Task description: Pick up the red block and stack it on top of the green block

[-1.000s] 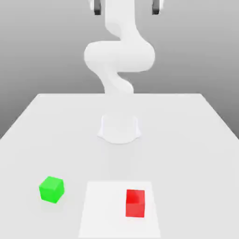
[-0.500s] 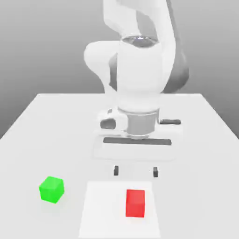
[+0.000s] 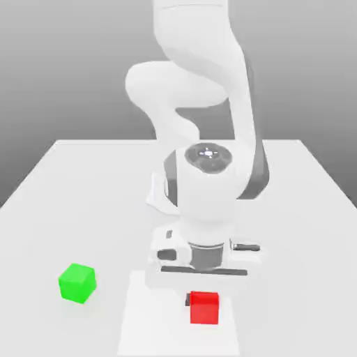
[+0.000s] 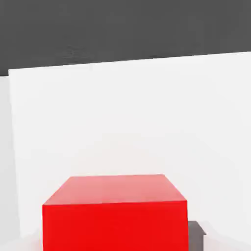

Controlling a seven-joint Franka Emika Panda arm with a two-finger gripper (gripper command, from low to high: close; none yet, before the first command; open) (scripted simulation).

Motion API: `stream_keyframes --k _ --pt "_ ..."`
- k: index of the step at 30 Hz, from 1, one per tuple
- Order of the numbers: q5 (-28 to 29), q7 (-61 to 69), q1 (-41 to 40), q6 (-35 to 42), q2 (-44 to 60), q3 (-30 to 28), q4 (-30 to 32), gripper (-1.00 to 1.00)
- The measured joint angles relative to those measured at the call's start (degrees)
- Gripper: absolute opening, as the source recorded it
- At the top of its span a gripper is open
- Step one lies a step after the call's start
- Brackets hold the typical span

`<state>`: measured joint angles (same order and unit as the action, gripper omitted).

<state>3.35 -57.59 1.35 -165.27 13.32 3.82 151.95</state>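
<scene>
The red block lies on a white square patch near the table's front edge. My gripper has come straight down over it, and a dark fingertip presses against the block's side toward the exterior view's left. The jaws are shut on the block. In the hand view the red block sits close up, with a dark fingertip beside it. The green block stands alone on the table, well off to the exterior view's left of the gripper.
The arm's round base stands at the middle of the white table, behind the hand. The lowered wrist and hand body hang over the space between the base and the red block.
The arm swung down from high above the table until the hand sat over the red block. The jaws, wide apart half a second ago, have closed onto the block.
</scene>
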Motion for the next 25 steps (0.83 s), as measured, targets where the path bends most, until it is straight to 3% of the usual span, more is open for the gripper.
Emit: stream_keyframes --k 5,15,21,22,25 --pt "-2.2 -0.8 -2.1 7.3 -8.7 -0.7 1.4 -1.0" --pt "-2.2 -25.5 -23.2 12.7 -16.7 -10.8 3.9 -1.0" --pt "-5.5 -25.8 -24.7 3.4 -7.1 -9.9 3.7 -1.0" --pt "-6.0 -25.5 -24.9 2.0 -5.7 -9.6 3.7 1.0" --pt "-6.0 -25.5 -24.9 2.0 -5.7 -9.6 3.7 1.0"
